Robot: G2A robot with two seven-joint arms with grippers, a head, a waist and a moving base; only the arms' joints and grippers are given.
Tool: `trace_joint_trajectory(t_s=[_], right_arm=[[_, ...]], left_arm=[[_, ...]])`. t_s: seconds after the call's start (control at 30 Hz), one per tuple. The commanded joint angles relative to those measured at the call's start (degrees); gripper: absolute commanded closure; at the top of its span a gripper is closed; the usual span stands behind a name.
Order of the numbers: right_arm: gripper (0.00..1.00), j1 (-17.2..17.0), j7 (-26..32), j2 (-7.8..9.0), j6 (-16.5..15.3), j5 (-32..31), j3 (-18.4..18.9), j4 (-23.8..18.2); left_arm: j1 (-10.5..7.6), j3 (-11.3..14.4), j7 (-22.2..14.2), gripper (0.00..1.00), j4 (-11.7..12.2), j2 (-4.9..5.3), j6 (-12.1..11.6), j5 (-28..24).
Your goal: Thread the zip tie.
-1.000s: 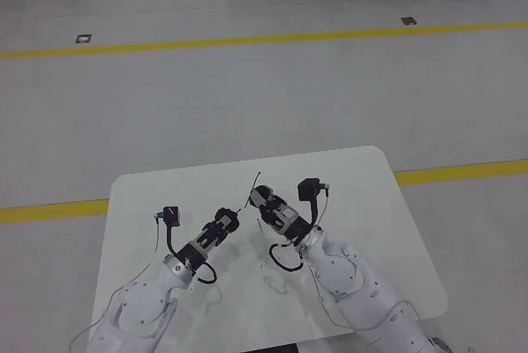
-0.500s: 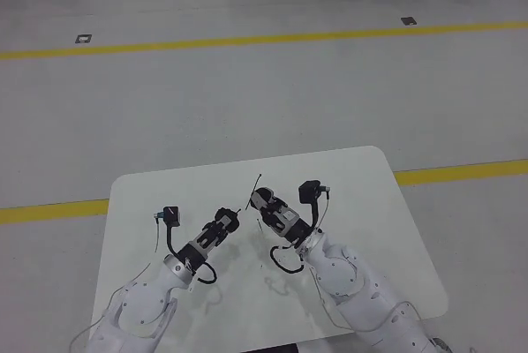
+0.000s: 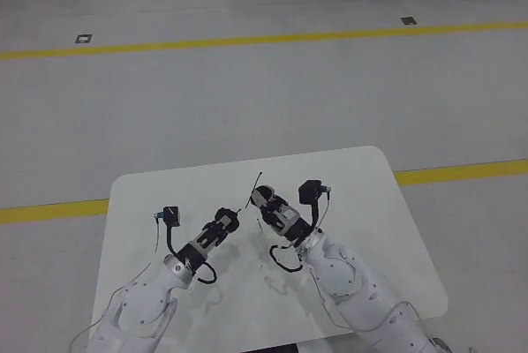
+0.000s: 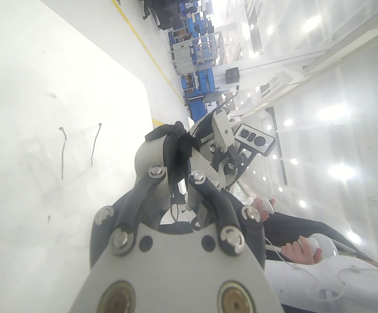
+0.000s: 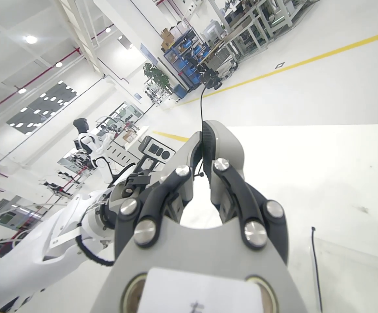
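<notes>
Two grippers side by side near the middle of the table (image 3: 361,176)
The left gripper (image 3: 229,218) is just left of the right gripper (image 3: 259,201). The zip tie (image 3: 257,184) sticks out of the right one toward the back edge. A spare tie (image 5: 315,262) lies on the table close by.

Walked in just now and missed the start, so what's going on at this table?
The robot's right gripper is shut on a thin black plastic zip tie, whose end sticks out beyond it, above the white rounded table. The left gripper, fingers together, sits close beside it; whether it grips anything is unclear. No closed loop shows yet, so threading looks unfinished. A spare black zip tie lies on the table.
</notes>
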Motion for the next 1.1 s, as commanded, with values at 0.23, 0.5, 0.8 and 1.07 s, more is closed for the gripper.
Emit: trace_joint_trajectory(t_s=[0.23, 0.5, 0.8, 1.07], right_arm=[[1.0, 2.48, -4.81, 0.16, 0.0, -3.14, -2.98, 2.84], [1.0, 2.79, -7.33, 1.23, 0.0, -3.08, -4.63, 3.89], [1.0, 2.79, -7.33, 1.23, 0.0, -3.08, -4.63, 3.89], [1.0, 1.06, -8.85, 1.21, 0.0, -5.21, -4.48, 2.91]], left_arm=[[0.0, 0.0, 0.0, 1.0, 0.0, 0.0, 0.0, 0.0], [0.0, 0.0, 0.0, 1.0, 0.0, 0.0, 0.0, 0.0], [0.0, 0.0, 0.0, 1.0, 0.0, 0.0, 0.0, 0.0], [0.0, 0.0, 0.0, 1.0, 0.0, 0.0, 0.0, 0.0]])
